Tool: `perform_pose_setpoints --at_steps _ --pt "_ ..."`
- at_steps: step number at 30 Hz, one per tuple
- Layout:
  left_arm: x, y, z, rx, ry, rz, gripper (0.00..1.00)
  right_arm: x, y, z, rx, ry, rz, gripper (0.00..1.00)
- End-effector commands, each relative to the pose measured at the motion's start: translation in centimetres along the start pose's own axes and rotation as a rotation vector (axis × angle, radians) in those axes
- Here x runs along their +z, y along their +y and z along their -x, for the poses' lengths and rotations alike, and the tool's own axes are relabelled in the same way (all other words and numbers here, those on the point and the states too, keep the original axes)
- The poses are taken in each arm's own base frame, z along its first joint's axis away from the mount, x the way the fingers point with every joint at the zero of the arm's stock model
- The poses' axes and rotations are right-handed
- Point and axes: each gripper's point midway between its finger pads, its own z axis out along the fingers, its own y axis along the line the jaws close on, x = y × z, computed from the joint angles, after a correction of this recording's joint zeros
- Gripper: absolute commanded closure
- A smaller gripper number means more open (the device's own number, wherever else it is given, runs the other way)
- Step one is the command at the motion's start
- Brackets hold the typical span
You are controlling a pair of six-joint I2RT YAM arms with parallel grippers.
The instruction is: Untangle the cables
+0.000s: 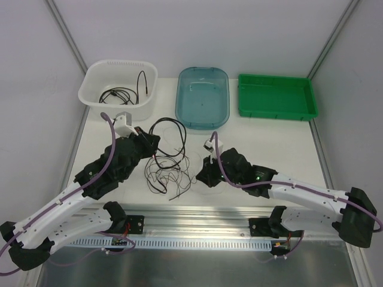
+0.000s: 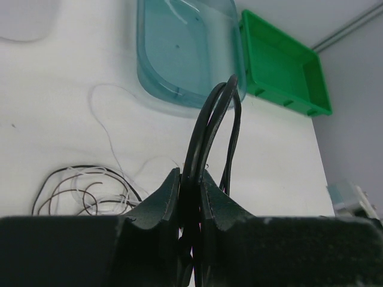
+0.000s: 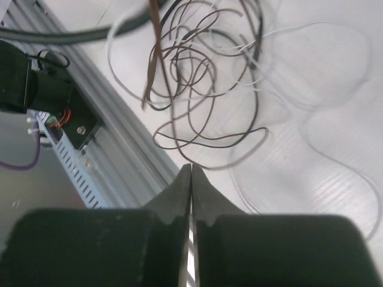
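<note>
Left gripper [image 2: 190, 176] clamps black cable loop [image 2: 206, 119]; right gripper [image 3: 190, 170] closed beside tangle [image 3: 197, 66]; blue tub [image 1: 203, 110], green tray [image 1: 276, 98] behind.

Back row, left to right: basket [image 1: 96, 95], tub [image 1: 203, 116], tray [image 1: 311, 101], side by side along the far edge of the table [image 1: 269, 143].
In basket: one cable [image 1: 119, 94], well apart from the rest.
Table centre: cable tangle [image 1: 170, 170], before the gap between basket and tub.
Left of tangle: left gripper [image 1: 149, 142], a loop of the tangle between its fingers.
Right of tangle: right gripper [image 1: 206, 173], just beside the outermost strands.
Near edge: rail [image 1: 197, 215], before the tangle, running left to right.
</note>
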Motion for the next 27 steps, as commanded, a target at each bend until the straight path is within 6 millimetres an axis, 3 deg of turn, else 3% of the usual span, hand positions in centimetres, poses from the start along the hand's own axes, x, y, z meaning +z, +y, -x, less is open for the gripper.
perform_pose_setpoints --at_steps 1,6,8,10,13,18,22,27 --pt "-0.4 2.5 2.6 0.043 -0.135 0.115 1.00 -3.1 -2.1 1.3 -0.051 -0.069 -0.127 0.99" --pt "-1.2 5.9 3.5 0.102 -0.189 0.266 1.00 -8.1 -6.6 0.8 -0.062 -0.071 -0.330 0.99" --pt "-1.4 6.0 3.4 0.073 -0.188 0.262 1.00 -9.8 -6.8 1.5 -0.063 -0.115 -0.323 0.99" --pt "-1.5 5.2 3.1 0.035 -0.168 0.222 1.00 -10.0 -5.6 1.9 -0.069 -0.131 -0.257 0.92" --pt "-1.2 4.1 2.6 -0.010 -0.132 0.177 1.00 -8.6 -3.2 2.6 -0.077 -0.129 -0.134 0.67" --pt "-0.9 2.4 2.3 -0.051 -0.091 0.129 1.00 -4.3 0.2 3.3 -0.092 -0.093 0.021 0.31" --pt "-0.6 1.8 1.9 -0.091 -0.068 0.117 1.00 -1.5 2.5 4.2 -0.115 -0.102 0.100 0.17" --pt "-0.3 1.0 1.6 -0.136 -0.045 0.102 1.00 1.8 4.6 5.1 -0.138 -0.125 0.156 0.13"
